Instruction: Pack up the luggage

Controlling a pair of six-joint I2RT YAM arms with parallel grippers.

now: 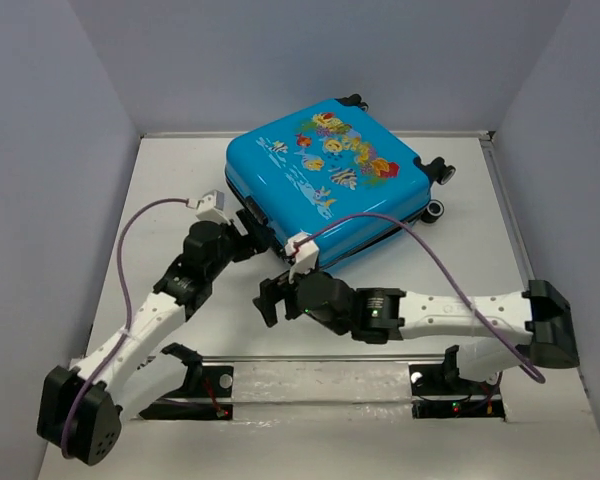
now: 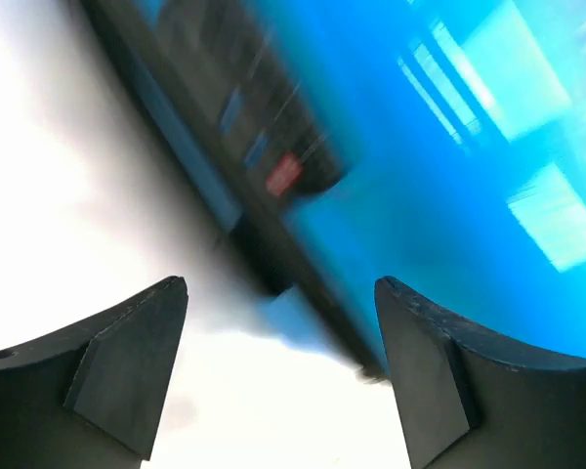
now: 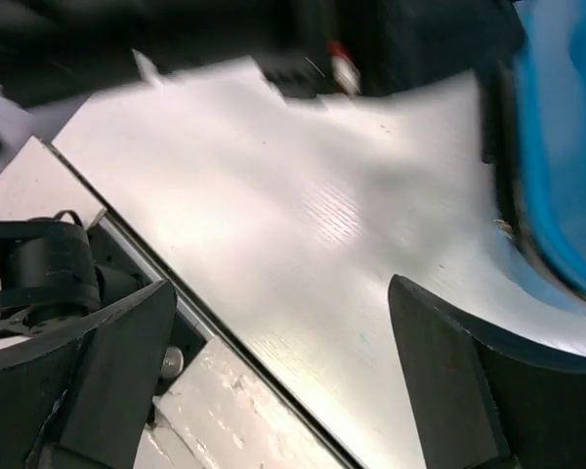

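Luggage (image 1: 325, 180) lies fish-print up at rear of desk (image 1: 165, 195). On its rim, a red label (image 2: 283, 176): blurred, unreadable. My left end effector (image 2: 281, 285) gapes at its near-left edge; my right end effector (image 3: 283, 288), jaws spread and empty, sits just beside its near edge.

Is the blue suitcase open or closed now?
Closed. The luggage lies flat with its fish-print face up, both shells meet along the dark seam, and no lining shows.

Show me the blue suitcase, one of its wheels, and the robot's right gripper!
luggage (image 1: 325, 190): top view, middle of its fish-print face.
wheel (image 1: 435, 210): top view, the black-and-white wheel at the luggage's right corner.
right gripper (image 3: 280, 293): right wrist view, the open gap midway between its fingertips.
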